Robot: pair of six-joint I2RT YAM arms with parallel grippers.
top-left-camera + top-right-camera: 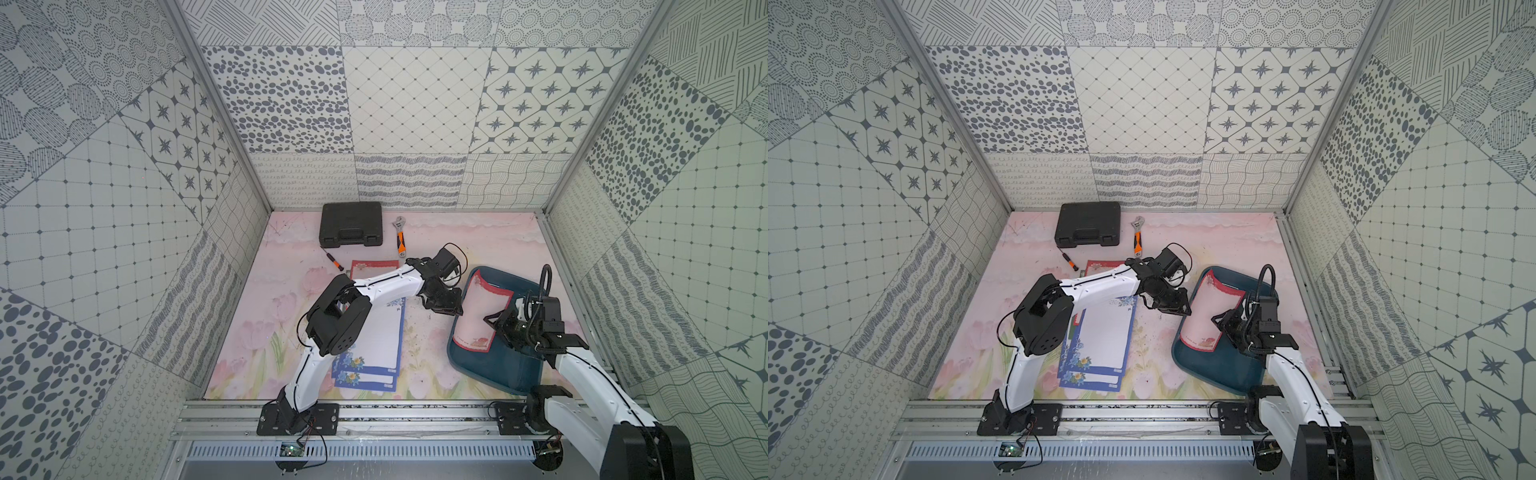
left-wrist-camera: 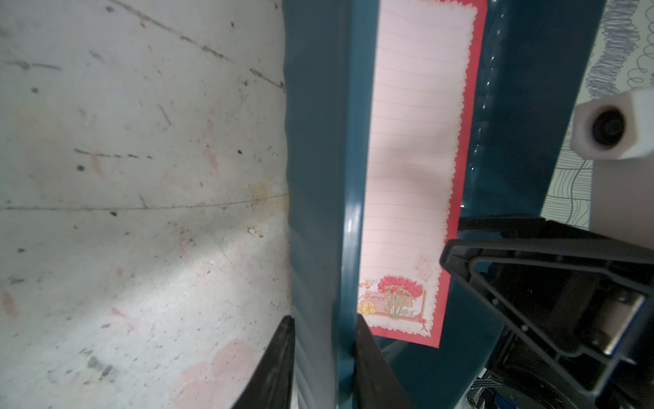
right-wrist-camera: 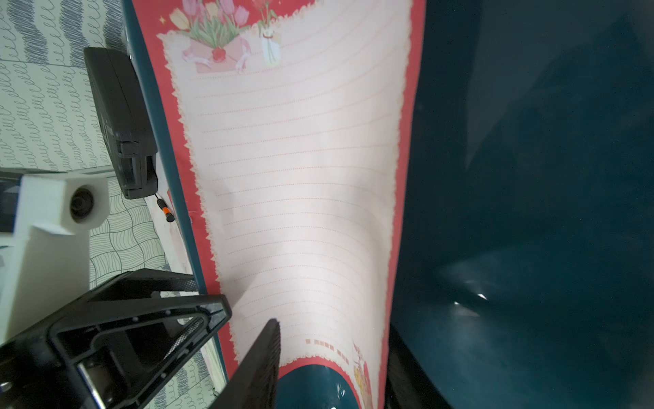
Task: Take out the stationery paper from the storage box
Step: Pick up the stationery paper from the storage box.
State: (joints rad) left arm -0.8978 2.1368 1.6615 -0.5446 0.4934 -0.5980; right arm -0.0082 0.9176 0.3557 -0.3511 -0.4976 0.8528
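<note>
Left gripper [image 2: 323,340]: jaws clamped across the left wall of the storage box [image 1: 498,370], one finger outside, one inside. Right gripper [image 3: 332,340]: jaws straddle the raised right edge of a red-bordered sheet [image 3: 300,177]; a gap shows between them, and I cannot tell whether they pinch it. The sheet sits inside the box, left edge against the left wall, right side bowed upward. The box is on the right of the pink floral mat [image 1: 419,332]. Left of the box, well apart, blue-bordered sheets [image 1: 382,345] overlap on the mat, partly under the left arm; another red sheet [image 1: 374,266] lies just beyond them. Far side: black tool case [image 1: 351,224], wrench [image 1: 400,241], screwdriver [image 1: 332,257].
</note>
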